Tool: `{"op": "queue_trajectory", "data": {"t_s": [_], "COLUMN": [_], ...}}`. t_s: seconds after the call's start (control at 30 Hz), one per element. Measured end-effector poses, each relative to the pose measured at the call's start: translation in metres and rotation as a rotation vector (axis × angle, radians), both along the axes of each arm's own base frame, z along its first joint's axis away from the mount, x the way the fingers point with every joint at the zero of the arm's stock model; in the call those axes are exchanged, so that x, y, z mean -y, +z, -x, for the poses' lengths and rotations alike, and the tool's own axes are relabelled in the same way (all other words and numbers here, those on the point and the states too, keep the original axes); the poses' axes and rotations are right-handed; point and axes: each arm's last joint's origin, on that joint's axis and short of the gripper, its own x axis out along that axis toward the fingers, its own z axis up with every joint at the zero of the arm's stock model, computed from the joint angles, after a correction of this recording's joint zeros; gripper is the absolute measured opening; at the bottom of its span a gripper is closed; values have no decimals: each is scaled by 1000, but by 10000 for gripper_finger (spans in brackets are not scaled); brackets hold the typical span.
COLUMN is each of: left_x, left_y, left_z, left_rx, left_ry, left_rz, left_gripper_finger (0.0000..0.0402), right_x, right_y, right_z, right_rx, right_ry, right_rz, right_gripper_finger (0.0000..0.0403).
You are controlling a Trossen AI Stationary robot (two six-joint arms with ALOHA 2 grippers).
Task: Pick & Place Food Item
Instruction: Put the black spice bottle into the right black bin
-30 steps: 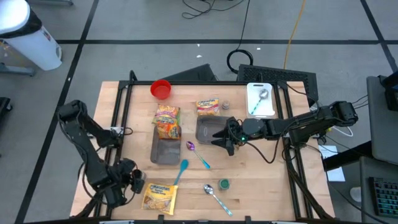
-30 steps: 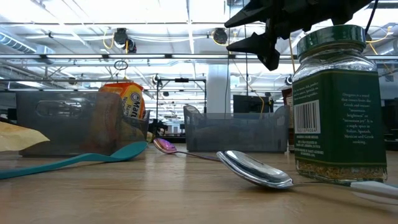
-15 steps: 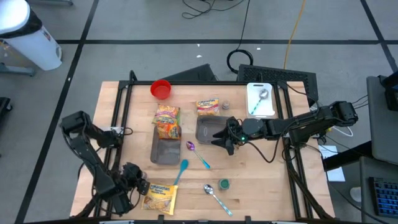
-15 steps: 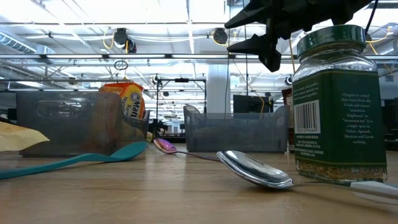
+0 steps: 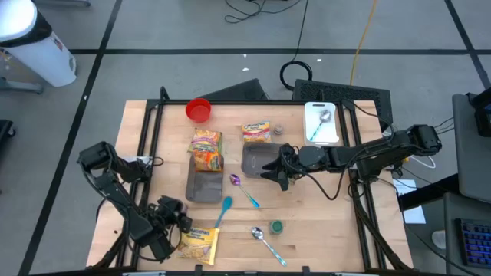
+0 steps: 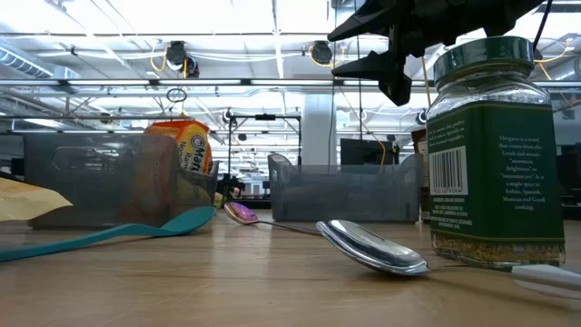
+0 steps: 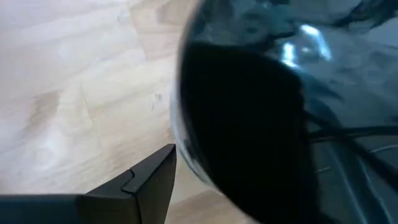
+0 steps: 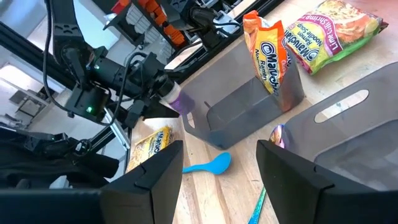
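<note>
While poised above the inner edge of the right grey bin [image 5: 257,159], right gripper [image 5: 268,168] half open, nothing between the fingers [image 8: 155,177], pointing toward nine o'clock across the table [image 5: 330,222]. Seen from the low view, hanging dark above the spice jar [image 6: 495,150] with the same open gap. Left gripper [image 5: 178,222] low near the table's seven o'clock corner, right beside the yellow ramen packet [image 5: 197,242] lying flat there; the jaws are part open, and the left wrist view is mostly blocked by a dark blur. Left grey bin [image 5: 201,184] at centre, with an orange ramen bag [image 5: 206,149] leaning at its twelve o'clock end. Another ramen packet [image 5: 256,131] flat at twelve o'clock of the right grey bin. Purple spoon [image 5: 244,188] and teal spoon [image 5: 223,210] lying between the bins and the front edge, metal spoon [image 5: 265,243] at six o'clock, just beside the jar. Red cup [image 5: 199,110] at eleven o'clock, white cutting board [image 5: 321,123] at two o'clock
</note>
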Motion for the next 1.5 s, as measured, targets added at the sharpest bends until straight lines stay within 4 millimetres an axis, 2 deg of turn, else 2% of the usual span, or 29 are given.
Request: {"op": "queue_trajectory", "data": {"t_s": [0.47,0.8,1.1,1.33,1.5], "left_x": [-7,-8,-5,10,21], "left_y": [1,1,1,11,33], "left_z": [-4,-5,-6,-3,-2], "left_rx": [33,44,29,6,22], "left_ry": [-7,-25,-67,-127,-195], "left_rz": [-74,-91,-70,-9,20], "left_gripper_finger": [248,173,168,168,169], "right_x": [0,0,0,0,0], "right_y": [0,0,0,0,0], "right_z": [0,0,0,0,0], "right_rx": [-1,-2,-2,-2,-1], "right_ry": [-12,-16,-16,-16,-13], "right_rz": [-27,-40,-40,-40,-31], "right_gripper_finger": [196,196,196,196,196]}}
